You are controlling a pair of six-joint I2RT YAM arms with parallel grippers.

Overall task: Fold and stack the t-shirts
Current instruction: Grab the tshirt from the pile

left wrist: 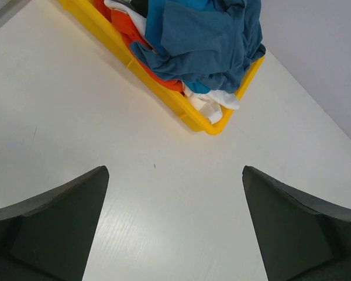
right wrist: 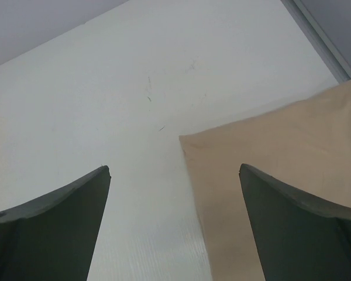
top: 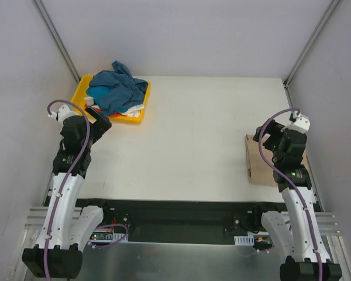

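Tan-beige cloth t-shirt (right wrist: 281, 175) folded, well right of yellow plastic tray (top: 80, 95); its teal-blue shirt heap (top: 114, 88) unfolded; left gripper (left wrist: 175, 222), right gripper (right wrist: 174, 222) wide, empty

tray (left wrist: 213, 126): glossy plastic | t-shirts (left wrist: 205, 41): soft matt cloth | table (left wrist: 76, 117): smooth matt surf.

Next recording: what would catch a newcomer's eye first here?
The yellow tray at the far left corner of the table, heaped with crumpled clothes: a dark teal-blue t-shirt on top, an orange-red garment and a white garment peeking out beneath. Then a tan-beige t-shirt folded flat at the right edge, beneath the open right hand; the left hand, open too, faces the tray.
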